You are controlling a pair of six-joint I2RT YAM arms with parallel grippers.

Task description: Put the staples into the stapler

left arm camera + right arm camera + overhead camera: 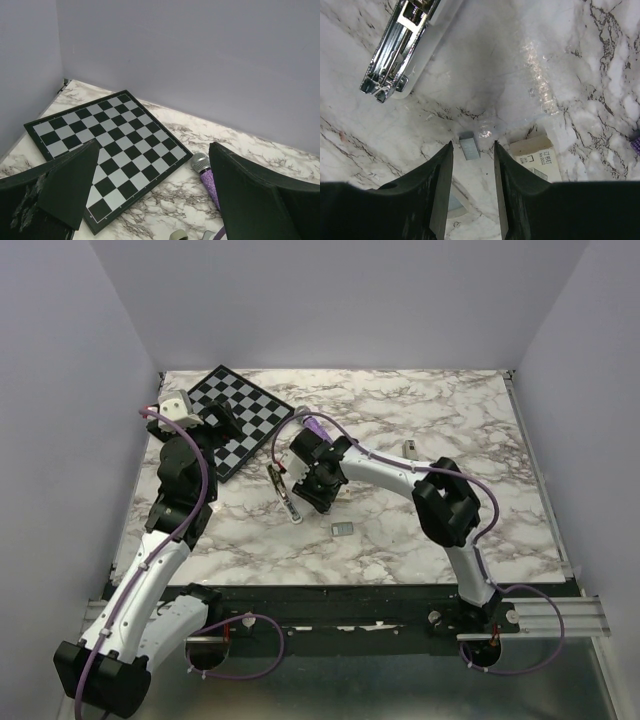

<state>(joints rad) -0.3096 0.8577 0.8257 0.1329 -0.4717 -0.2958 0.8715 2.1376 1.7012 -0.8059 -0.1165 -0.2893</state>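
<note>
right gripper (473, 144) half open, holding nothing; staples (469, 148) lie flat on the table (570, 75) between its fingertips, seemingly clear of both; stapler (400, 45) lies open nearby; left gripper (154, 145) fully open, empty, above the chessboard (115, 145).
</note>
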